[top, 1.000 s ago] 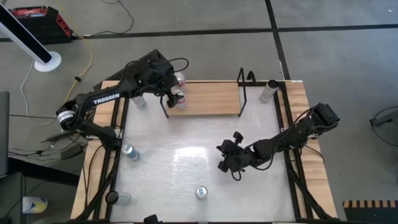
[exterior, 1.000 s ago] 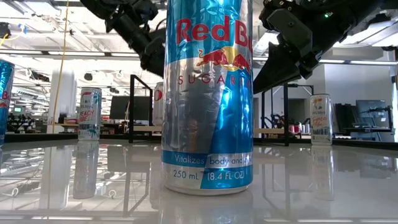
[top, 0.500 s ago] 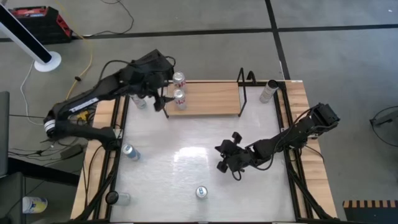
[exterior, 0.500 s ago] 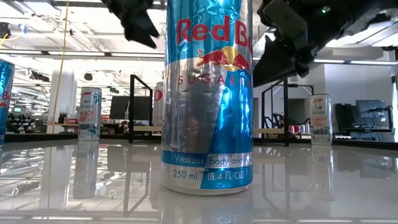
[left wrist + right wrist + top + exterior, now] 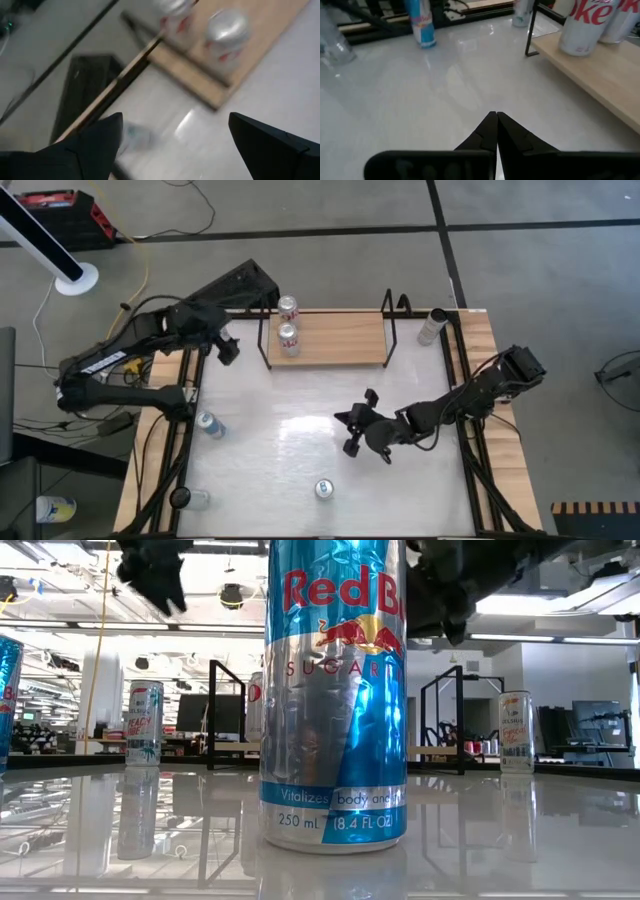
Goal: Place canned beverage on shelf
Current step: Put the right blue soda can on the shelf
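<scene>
The shelf (image 5: 335, 338), a light-wood board with black end rails, stands at the table's far side. Two silver cans stand upright on its left end, one at the far edge (image 5: 288, 307) and one at the near edge (image 5: 288, 336); both also show in the left wrist view (image 5: 226, 31) and the right wrist view (image 5: 582, 27). My left gripper (image 5: 226, 348) is open and empty, left of the shelf, above a blurred can (image 5: 134, 137). My right gripper (image 5: 352, 430) is shut and empty over the table's middle.
Loose cans stand on the white table: a blue one at the left (image 5: 208, 423), a Red Bull can near the front (image 5: 323, 489), and one at the far right corner (image 5: 432, 326). A clear container (image 5: 195, 498) stands at the near left. The shelf's right part is bare wood.
My left gripper has drawn back from the near can on the shelf toward the table's left edge, leaving that can standing upright on the board. My right gripper has shifted a little toward the table's left.
</scene>
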Controlling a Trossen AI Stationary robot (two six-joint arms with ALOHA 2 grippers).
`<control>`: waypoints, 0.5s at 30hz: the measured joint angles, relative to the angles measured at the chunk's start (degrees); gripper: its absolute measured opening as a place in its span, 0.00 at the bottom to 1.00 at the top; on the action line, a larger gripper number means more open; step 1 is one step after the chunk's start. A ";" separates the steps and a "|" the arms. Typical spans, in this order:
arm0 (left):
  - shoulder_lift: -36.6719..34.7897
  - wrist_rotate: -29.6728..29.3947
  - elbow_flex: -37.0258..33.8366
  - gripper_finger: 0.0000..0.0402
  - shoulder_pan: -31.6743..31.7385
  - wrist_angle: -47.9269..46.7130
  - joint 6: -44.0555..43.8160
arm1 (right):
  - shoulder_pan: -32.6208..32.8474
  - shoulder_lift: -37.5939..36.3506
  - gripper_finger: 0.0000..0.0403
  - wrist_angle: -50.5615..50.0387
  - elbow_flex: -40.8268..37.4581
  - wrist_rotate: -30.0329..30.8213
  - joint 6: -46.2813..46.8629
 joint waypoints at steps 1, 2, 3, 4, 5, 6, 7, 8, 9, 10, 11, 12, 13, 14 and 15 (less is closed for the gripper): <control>0.77 0.63 0.00 0.86 1.67 -1.17 -0.01 | -0.48 0.00 0.09 0.46 0.00 0.00 -0.02; 1.74 1.97 0.00 0.86 3.71 -2.05 0.16 | -0.92 0.00 0.10 0.80 0.00 0.00 0.00; 2.93 3.13 0.00 0.86 5.86 -2.50 0.43 | -1.28 0.00 0.10 0.98 0.00 0.00 0.00; 4.15 4.24 0.00 0.86 8.12 -2.51 0.99 | -1.61 0.00 0.10 1.27 0.00 0.00 0.01; 5.33 4.67 0.00 0.86 10.41 -2.40 2.08 | -1.86 0.00 0.10 1.50 0.00 -0.01 0.02; 6.51 4.86 0.00 0.86 12.91 -2.25 3.10 | -2.08 0.00 0.10 1.49 0.00 0.00 0.02; 7.71 4.93 0.00 0.86 15.64 -2.02 3.67 | -2.14 0.00 0.10 1.49 0.00 0.00 0.02; 8.95 5.03 0.00 0.86 18.64 -1.85 4.04 | -2.22 0.00 0.10 1.45 0.00 0.00 0.00; 10.15 5.48 0.00 0.86 21.54 -1.82 4.58 | -2.43 0.00 0.10 1.38 0.00 -0.02 -0.01; 11.36 6.26 0.00 0.86 24.31 -1.90 5.06 | -2.46 0.00 0.10 1.25 0.00 -0.02 -0.03; 12.53 7.44 0.00 0.86 26.93 -1.90 5.26 | -2.51 0.00 0.10 1.07 0.00 -0.04 -0.10; 13.65 8.77 0.00 0.86 29.35 -1.91 5.64 | -2.52 0.00 0.10 0.64 0.00 -0.04 -0.17; 14.61 10.20 -0.01 0.86 31.51 -1.92 6.20 | -2.56 0.00 0.10 0.03 0.00 -0.04 -0.20; 15.32 11.99 -0.02 0.86 33.05 -1.82 6.94 | -2.56 0.00 0.10 -0.67 0.00 -0.05 -0.20; 15.76 13.70 0.01 0.86 33.75 -1.61 7.11 | -2.58 0.00 0.10 -1.29 0.00 -0.04 -0.20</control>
